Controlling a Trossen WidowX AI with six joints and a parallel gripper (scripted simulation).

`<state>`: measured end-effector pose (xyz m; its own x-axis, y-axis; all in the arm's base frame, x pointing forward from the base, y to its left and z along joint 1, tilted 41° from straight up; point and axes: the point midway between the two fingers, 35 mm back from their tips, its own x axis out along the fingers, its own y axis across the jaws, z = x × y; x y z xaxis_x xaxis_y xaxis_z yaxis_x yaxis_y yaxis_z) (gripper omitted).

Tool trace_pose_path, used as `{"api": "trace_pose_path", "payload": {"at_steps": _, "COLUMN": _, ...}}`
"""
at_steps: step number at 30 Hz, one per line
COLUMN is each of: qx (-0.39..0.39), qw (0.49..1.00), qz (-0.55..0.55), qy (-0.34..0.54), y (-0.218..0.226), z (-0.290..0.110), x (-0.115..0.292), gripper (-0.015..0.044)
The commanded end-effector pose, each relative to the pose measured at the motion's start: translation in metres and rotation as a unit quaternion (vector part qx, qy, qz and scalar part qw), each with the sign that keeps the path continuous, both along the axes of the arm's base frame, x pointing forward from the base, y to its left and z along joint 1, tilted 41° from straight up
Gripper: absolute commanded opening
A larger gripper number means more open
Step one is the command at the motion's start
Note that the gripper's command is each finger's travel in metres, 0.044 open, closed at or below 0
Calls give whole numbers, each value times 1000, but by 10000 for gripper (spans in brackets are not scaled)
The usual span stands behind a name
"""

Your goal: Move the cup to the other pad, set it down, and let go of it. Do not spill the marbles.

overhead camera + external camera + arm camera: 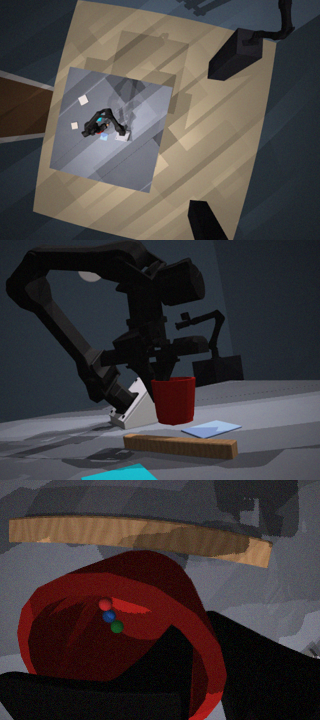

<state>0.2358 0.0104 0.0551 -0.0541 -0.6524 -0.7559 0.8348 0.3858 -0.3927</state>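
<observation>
A red cup [173, 402] [74, 640] [98, 132] hangs upright a little above the grey mat, with three small marbles [110, 616] at its bottom. My gripper [162, 374] [196, 620] is shut on the cup's rim, one finger inside and one outside. A light blue pad [219, 427] [104, 137] lies just to the right below the cup. A cyan pad [124, 472] [99, 119] lies nearer the front in the exterior view. A wooden bar [180, 445] [67, 531] [107, 125] lies on the mat between the two pads.
The arm's white base [134, 407] [122, 136] stands just left of the cup. Two white squares [83, 99] [74, 125] lie on the grey mat [77, 160]. Dark boxes [235, 56] [204, 219] stand at the tan table's edges, and one shows behind the cup [217, 370].
</observation>
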Motion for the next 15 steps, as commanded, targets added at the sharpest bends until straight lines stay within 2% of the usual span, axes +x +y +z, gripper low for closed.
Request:
{"api": "trace_pose_path", "payload": {"at_steps": 1, "qx": 2, "qw": 1000, "qz": 3, "qy": -7, "y": -5, "z": 9, "x": 7, "gripper": 0}}
{"api": "trace_pose_path", "payload": {"at_steps": 15, "qx": 1, "qw": 1000, "qz": 3, "qy": -7, "y": -29, "z": 27, "x": 20, "gripper": 0}}
